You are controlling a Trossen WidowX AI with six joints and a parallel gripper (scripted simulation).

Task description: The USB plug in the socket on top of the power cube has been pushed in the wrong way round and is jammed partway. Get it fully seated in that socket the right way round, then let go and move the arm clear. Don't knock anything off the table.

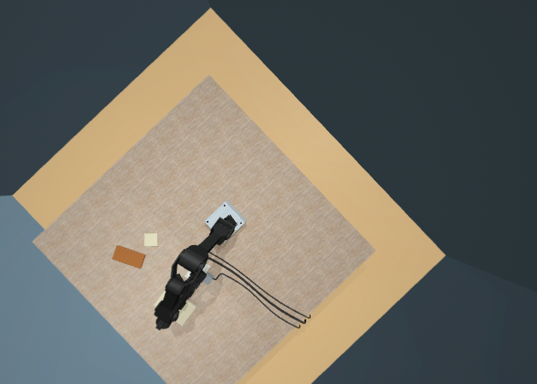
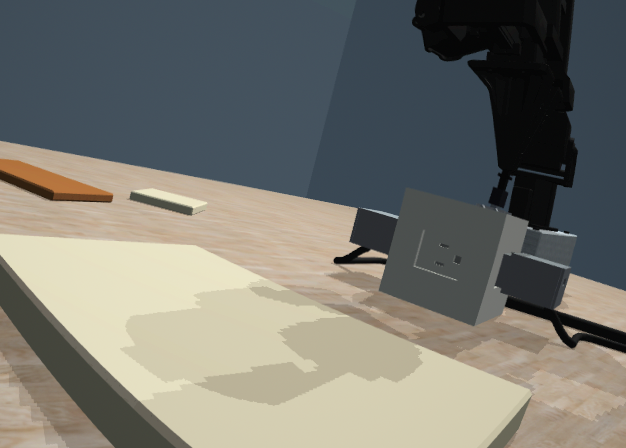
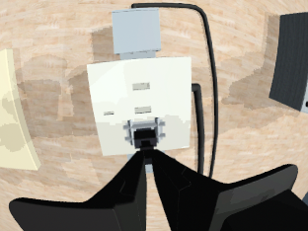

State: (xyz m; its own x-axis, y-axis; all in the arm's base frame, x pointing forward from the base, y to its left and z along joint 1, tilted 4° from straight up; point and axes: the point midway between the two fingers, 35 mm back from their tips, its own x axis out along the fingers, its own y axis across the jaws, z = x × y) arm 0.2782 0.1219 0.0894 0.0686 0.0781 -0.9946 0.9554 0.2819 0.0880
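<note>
The white power cube [image 2: 444, 251] [image 3: 115, 89] stands on the table, with several slots in its top face. My gripper [image 2: 502, 180] [image 3: 148, 157] is shut on the black USB plug [image 2: 498, 196] [image 3: 144, 139] at the near edge of the cube's top. The plug stands upright between small grey guides [image 3: 158, 129] around the socket. Its metal end is hidden, so its depth and which way round it faces cannot be told. In the top view the arm covers the fingertips and most of the cube.
Grey plugs [image 2: 533, 279] [image 3: 136, 32] stick out from the cube's sides. Black cables [image 1: 260, 288] [image 3: 213, 89] run beside it. A large cream board [image 1: 186, 313] [image 2: 151, 281], a small cream block [image 1: 150, 239] [image 2: 164, 200] and an orange board [image 1: 129, 256] [image 2: 55, 182] lie on the table.
</note>
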